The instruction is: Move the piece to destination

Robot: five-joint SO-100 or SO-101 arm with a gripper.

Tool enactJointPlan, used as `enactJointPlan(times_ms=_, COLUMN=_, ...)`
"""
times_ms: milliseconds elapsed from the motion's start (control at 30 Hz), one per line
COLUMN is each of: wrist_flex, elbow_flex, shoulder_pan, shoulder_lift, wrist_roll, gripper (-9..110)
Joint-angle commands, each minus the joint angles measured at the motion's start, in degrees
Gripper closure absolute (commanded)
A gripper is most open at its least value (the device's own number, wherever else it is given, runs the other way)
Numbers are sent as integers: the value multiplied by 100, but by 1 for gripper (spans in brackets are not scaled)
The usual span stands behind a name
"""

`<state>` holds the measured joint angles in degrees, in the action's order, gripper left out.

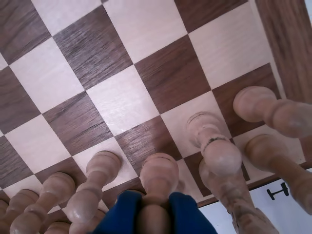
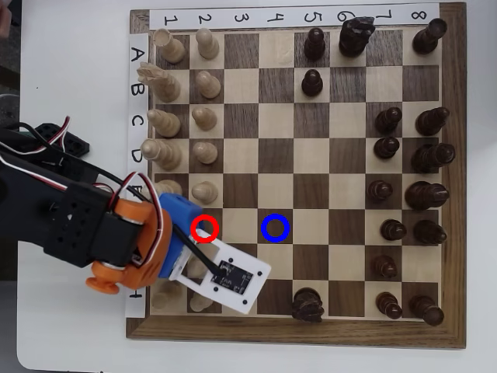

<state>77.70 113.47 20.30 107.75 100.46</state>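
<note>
**Ana:** While we go through the wrist view first, what does the pincer [image 1: 155,214] have?

**Ben:** Its two blue fingers [image 1: 122,212] sit on either side of a pale pawn [image 1: 158,178], closed on it just below the round head. Neighbouring pale pawns [image 1: 100,168] crowd in at the left, and taller pale pieces [image 1: 214,146] stand close on the right. Open squares of the chessboard [image 1: 122,97] lie ahead.

**Ana:** And from overhead?

**Ben:** The arm [image 2: 78,225] reaches in from the left of the picture, over column 2. The pawn itself is mostly hidden under the blue pincer body and the red ring [image 2: 205,228] drawn on its square. The blue ring [image 2: 275,228] marks a dark square in the same row, two columns to the right, and nothing stands on it. The white camera board [image 2: 229,276] hangs over the row below.

**Ana:** What could go wrong from here?

**Ben:** I would judge the grip itself the main risk: held on the narrow neck, the pawn could tilt or slip if it lifts fast. The neighbours are so near that a sideways drift before it clears them could knock one over. A drag along the board rather than a lift could also tip it, and setting it down off-centre would leave it straddling the edge of the ringed square.
</note>
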Motion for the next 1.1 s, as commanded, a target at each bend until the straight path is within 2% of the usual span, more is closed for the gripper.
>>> enactJointPlan(times_ms=0, wrist_flex=281, elbow_flex=-1327, shoulder_pan=79, shoulder_lift=1204, wrist_roll=729, gripper=101)
enactJointPlan(times_ms=600, wrist_flex=835, elbow_flex=-2391, shoulder_pan=-264, shoulder_lift=1485, wrist_roll=826, gripper=101)
enactJointPlan(times_ms=1067, wrist_flex=1916, elbow_flex=-5203, shoulder_pan=-756, shoulder_lift=562, wrist_roll=703, gripper=101)
